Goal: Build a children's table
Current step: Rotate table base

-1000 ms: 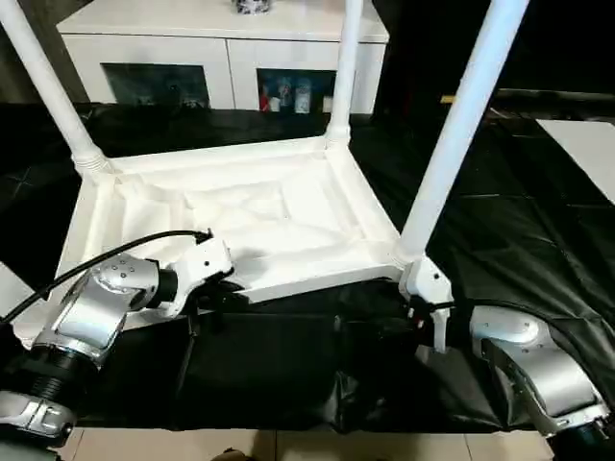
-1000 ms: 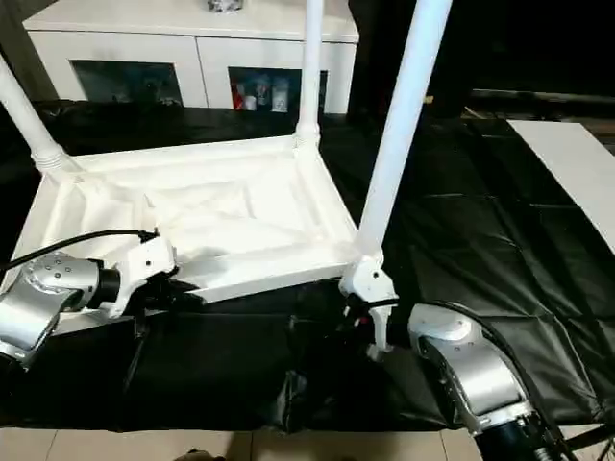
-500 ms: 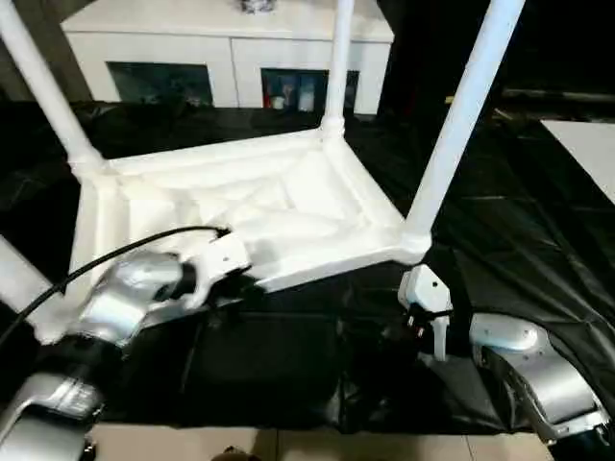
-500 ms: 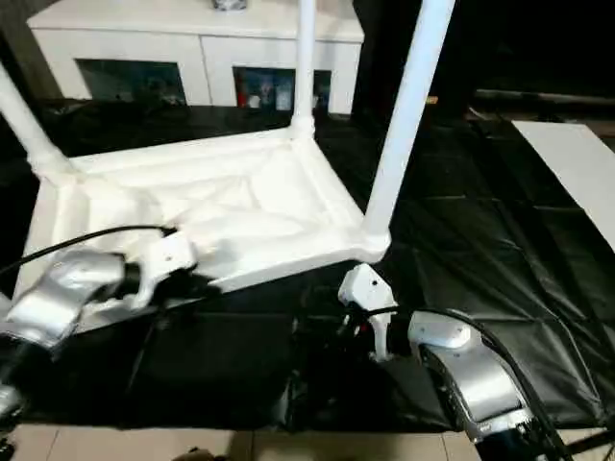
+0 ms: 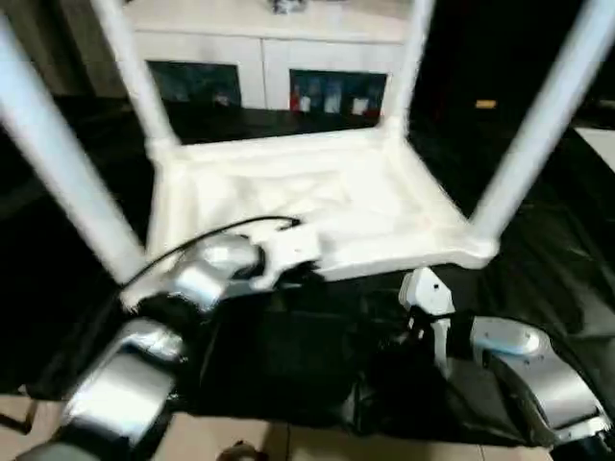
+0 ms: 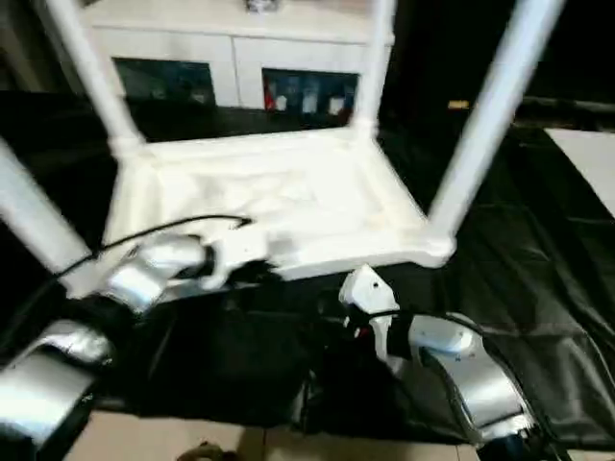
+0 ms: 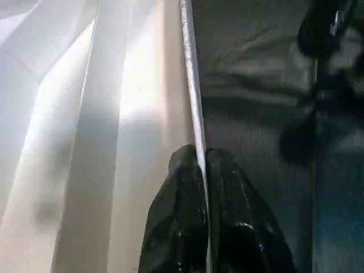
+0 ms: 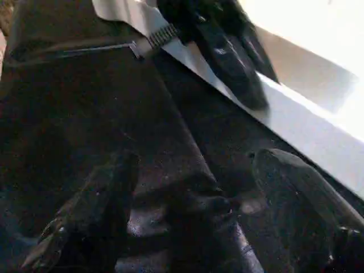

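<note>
I've got the tabletop [image 5: 317,206] upside down on the black sheet [image 5: 567,288] covering the worktop, ribbed underside up, and my left jaws [image 7: 200,170] are clenched on its near rim — the wrist view shows both black fingers [image 7: 176,227] pinching that thin white edge. My right jaws [image 8: 193,187] hang released, spread wide over the black sheet just short of the near right corner, gripping nothing.

Four legs stand up out of the corner sockets: the near left leg [image 5: 58,163], the far left leg [image 5: 130,72], the far right leg [image 5: 408,58] and the near right leg [image 5: 543,134]. So I judge the build nearly done; the step in hand looks like repositioning or turning the table.

To do it well, I'd keep the pinch square on the rim, since it's thin and could slip out sideways. Move slowly; those long legs will swing wide. Bring the right jaws onto the rim near their corner before any lift, so the weight isn't on one edge.

Against a second ago: the near left leg shows now in the near left corner, which was out of sight then. The tabletop sits further right in view, partly because my head has turned. My left forearm [image 5: 207,274] has come across to the right, while the right arm has barely stirred. The white cabinet [image 5: 279,58] stands behind.
</note>
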